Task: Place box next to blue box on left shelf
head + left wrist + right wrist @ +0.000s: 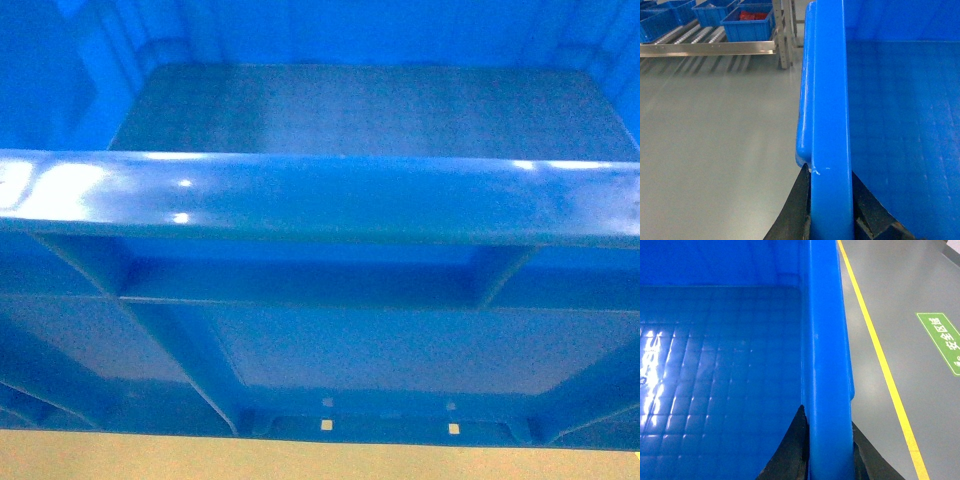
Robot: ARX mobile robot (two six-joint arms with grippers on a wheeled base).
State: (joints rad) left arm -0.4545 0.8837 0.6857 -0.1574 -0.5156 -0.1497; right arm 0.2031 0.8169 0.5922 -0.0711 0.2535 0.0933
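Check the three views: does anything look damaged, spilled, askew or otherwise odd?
Nothing serious stands out. The box is empty, and each tool, left tool and right tool, straddles a side rim squarely. The only blemish is a small dark spot on the box's inner floor, at the left edge of the right wrist view.

Lighting is bright, overhead, diffuse. My head view is almost all saturated blue from the box (320, 200), soft and grainy, with blown white glare patches on its near rim at left and smaller glints at right. Under-rim ribs sit in soft shadow. Left wrist view: sharp on the rim, grey floor (715, 140) carries a broad pale sheen and faint streaked reflections below the left shelf (705, 47). Right wrist view: white glare on the inner floor at left; my gripper fingers (790, 450) read near-black, no detail.
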